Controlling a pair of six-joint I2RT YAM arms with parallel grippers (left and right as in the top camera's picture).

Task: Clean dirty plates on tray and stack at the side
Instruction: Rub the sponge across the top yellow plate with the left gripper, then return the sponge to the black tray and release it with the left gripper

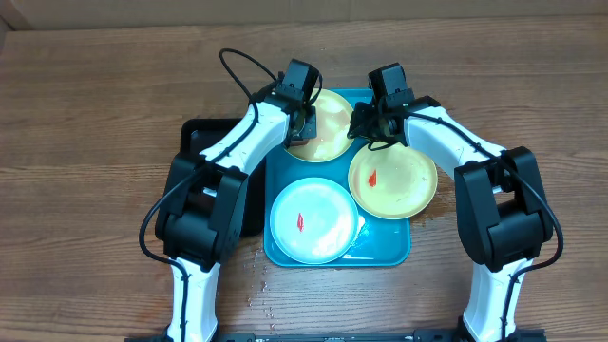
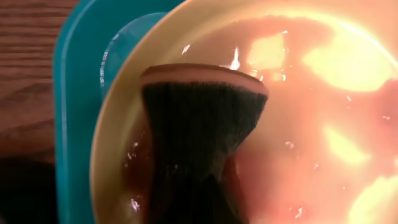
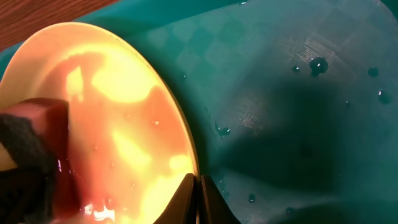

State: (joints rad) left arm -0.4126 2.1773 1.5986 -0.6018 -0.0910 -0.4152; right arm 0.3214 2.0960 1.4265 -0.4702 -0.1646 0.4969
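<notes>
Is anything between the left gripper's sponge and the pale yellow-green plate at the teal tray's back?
Nothing visible does. The dark-faced sponge in the left gripper lies directly on the pale yellow-green round plastic plate; the right gripper pinches only its rim.

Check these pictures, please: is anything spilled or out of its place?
Yes, a little. Water drops lie spilled on the wooden table, just outside the tray's near left corner, where it should be dry. More drops wet the tray's floor, probably splashes from scrubbing.

A brown wood-grain tabletop (image 1: 85, 114) fills the overhead view. A paler beige strip (image 1: 190, 8) runs along its far edge.
</notes>
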